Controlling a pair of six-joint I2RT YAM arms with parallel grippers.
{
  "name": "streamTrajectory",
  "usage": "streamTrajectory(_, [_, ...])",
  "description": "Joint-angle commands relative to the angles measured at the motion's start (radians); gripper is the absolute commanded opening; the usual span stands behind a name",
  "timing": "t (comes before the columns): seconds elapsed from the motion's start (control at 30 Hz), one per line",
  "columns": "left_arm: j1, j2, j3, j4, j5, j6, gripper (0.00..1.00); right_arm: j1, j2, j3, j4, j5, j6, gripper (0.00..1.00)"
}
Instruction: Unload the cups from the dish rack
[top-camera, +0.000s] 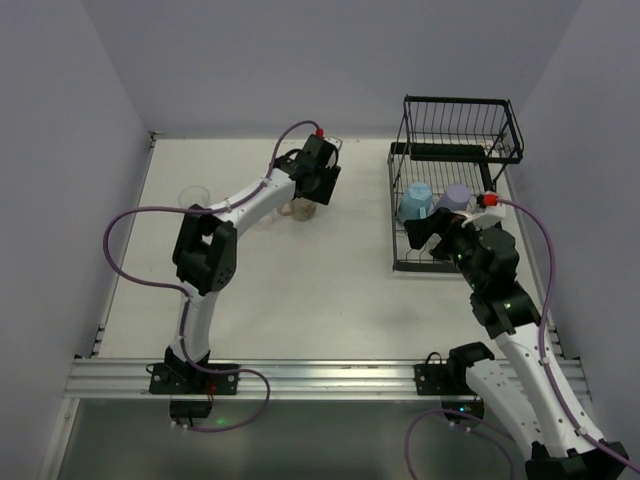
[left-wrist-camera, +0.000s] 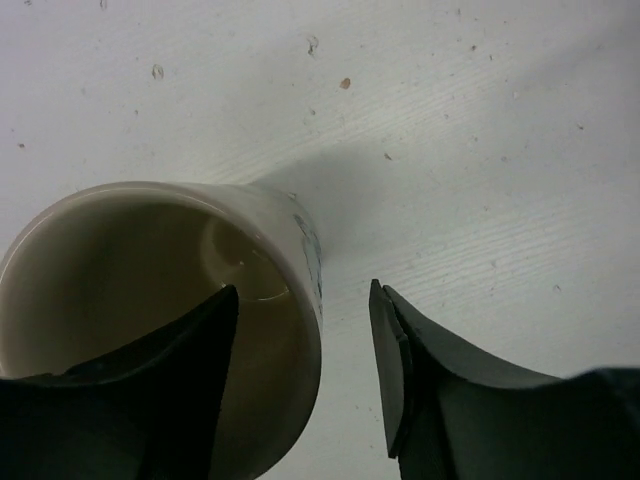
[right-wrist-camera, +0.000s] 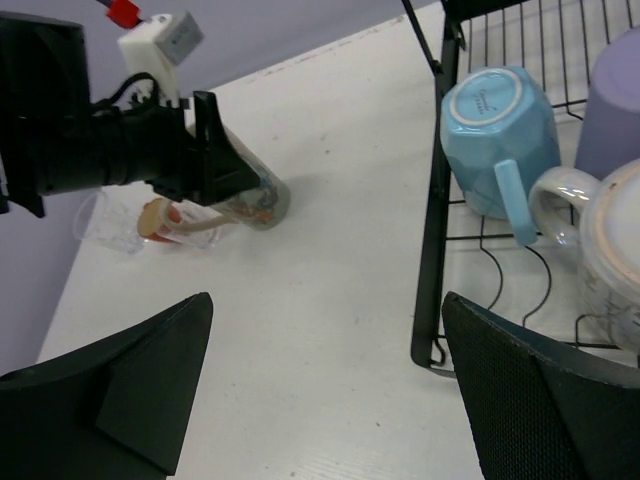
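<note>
Left jaws: We find the left gripper (left-wrist-camera: 303, 292) released. Its fingers are parted astride the wall of a beige cup (left-wrist-camera: 150, 290), one finger down inside the cup and the other outside, clear of the wall.
Beige cup: It stands upright on the white table (left-wrist-camera: 480, 120), directly under the left jaws and out of the rack.
Around the left jaws: A clear glass (top-camera: 193, 197) stands on the table well to their left. Something orange (right-wrist-camera: 158, 217) sits just beside the beige cup, but it is too blurred for us to name.
Right jaws: The right gripper (right-wrist-camera: 328, 300) is spread wide and grasps nothing. Only bare table lies between its fingers.
Dish rack: The black wire dish rack (top-camera: 455, 125) is just ahead and to the right of the right jaws.
Cups in the rack: A light blue mug (right-wrist-camera: 495, 125) sits upside down on the lower tray beyond the right finger. A lavender cup (right-wrist-camera: 615, 110) is to its right. A white mug (right-wrist-camera: 610, 240) is nearer the right finger, its handle towards the blue one.
In the way: The rack's black left edge stands between the middle of the right jaws and those cups.
</note>
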Motion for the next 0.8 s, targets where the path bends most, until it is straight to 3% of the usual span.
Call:
streamTrajectory(0.0, [0.009,-0.067,0.031,-0.004,0.004,0.019,0.61,-0.004,0.036,0.08,-0.071,0.124,-0.068,0.99])
streamTrajectory(0.27, [0.008,-0.17,-0.029,0.045,0.001,0.001,0.82,-0.003,0.074,0.098,-0.112,0.266,-0.091,0.99])
streamTrajectory(0.37, [0.0,-0.248,-0.046,0.071,0.008,-0.015,0.99,-0.004,0.116,0.124,-0.141,0.35,-0.12,0.99])
streamTrajectory(0.57, [-0.046,-0.52,-0.188,0.184,0.109,-0.059,1.0,-0.055,0.208,0.176,-0.187,0.398,-0.197,0.99])
streamTrajectory(0.77, [-0.087,-0.875,-0.482,0.339,0.327,-0.111,1.0,-0.122,0.314,0.233,-0.247,0.382,-0.298,0.99])
